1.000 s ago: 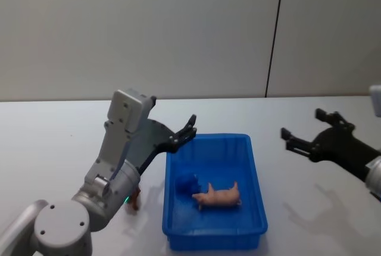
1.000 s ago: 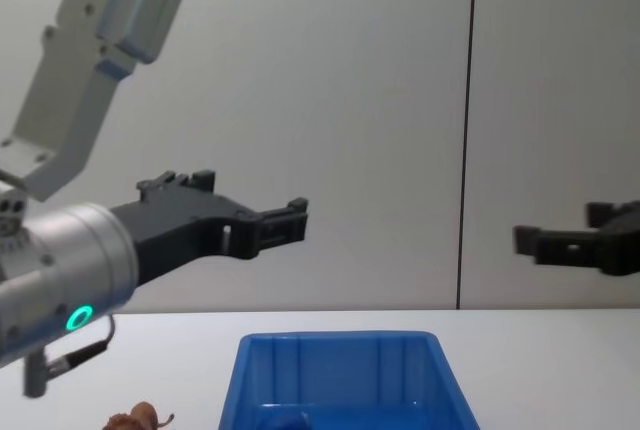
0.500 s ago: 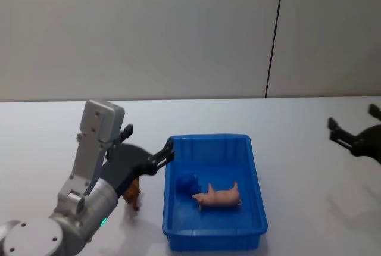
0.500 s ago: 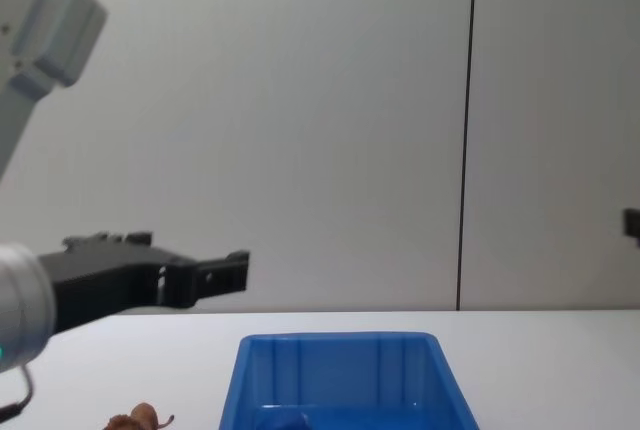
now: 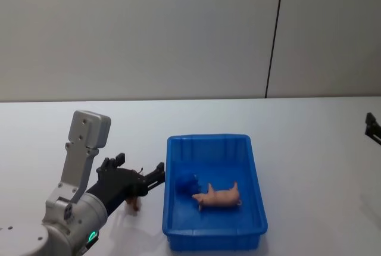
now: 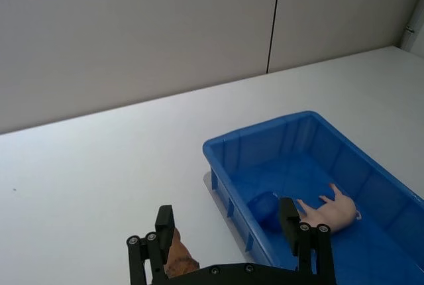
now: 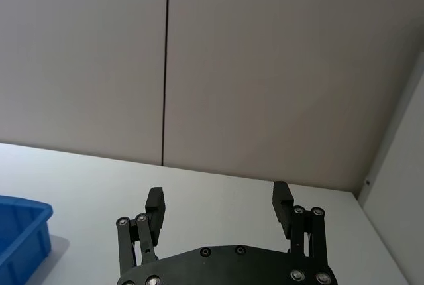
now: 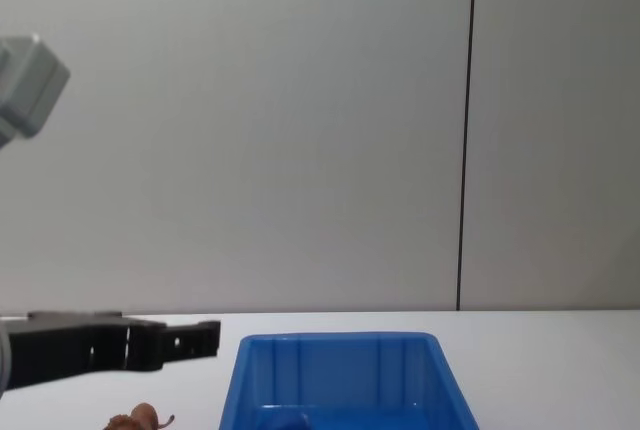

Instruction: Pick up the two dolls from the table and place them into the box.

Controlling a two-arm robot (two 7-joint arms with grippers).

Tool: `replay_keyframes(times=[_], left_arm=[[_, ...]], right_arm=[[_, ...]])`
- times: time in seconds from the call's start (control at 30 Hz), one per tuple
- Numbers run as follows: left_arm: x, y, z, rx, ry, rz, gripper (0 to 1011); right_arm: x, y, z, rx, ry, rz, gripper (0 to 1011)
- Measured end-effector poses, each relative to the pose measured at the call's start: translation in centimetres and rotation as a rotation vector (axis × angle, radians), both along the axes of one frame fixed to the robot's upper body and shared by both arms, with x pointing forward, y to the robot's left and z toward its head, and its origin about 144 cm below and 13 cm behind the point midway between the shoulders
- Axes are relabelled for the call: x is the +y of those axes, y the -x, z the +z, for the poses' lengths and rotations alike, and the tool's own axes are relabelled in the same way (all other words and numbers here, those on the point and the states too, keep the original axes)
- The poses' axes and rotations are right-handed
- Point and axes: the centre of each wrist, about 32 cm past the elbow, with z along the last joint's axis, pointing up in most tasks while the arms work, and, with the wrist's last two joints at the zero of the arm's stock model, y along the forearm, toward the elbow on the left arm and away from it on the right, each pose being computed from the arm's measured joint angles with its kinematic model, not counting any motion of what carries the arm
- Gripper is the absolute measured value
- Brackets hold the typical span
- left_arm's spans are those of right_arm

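Note:
The pale pink doll lies on its side inside the blue box, also seen in the left wrist view as the pink doll in the box. The reddish-brown doll stands on the white table just left of the box, partly covered by my left gripper. That gripper hangs open low over the brown doll, which sits near one finger. My right gripper is open and holds nothing, far off at the table's right edge.
A small dark blue lump lies in the box beside the pink doll. A grey wall with a dark vertical seam stands behind the table. Bare tabletop stretches on both sides of the box.
My left gripper has come down and back from over the box's left rim to the brown doll. The right arm has pulled away to the right edge.

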Motion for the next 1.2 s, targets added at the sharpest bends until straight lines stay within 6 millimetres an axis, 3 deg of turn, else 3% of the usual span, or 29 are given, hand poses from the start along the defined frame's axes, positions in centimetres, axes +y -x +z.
replay_keyframes(times=[0.57, 1.2], left_arm=[[1.4, -1.5, -0.5, 0.148, 0.031, 0.013, 1001], [1.5, -2.7, -1.9, 0.213, 0.053, 0.098, 1001]], right_arm=[[-0.7, 0.5, -0.2, -0.021, 0.002, -0.059, 1001], [-0.9, 0.6, -0.3, -0.026, 0.002, -0.073, 1001]])
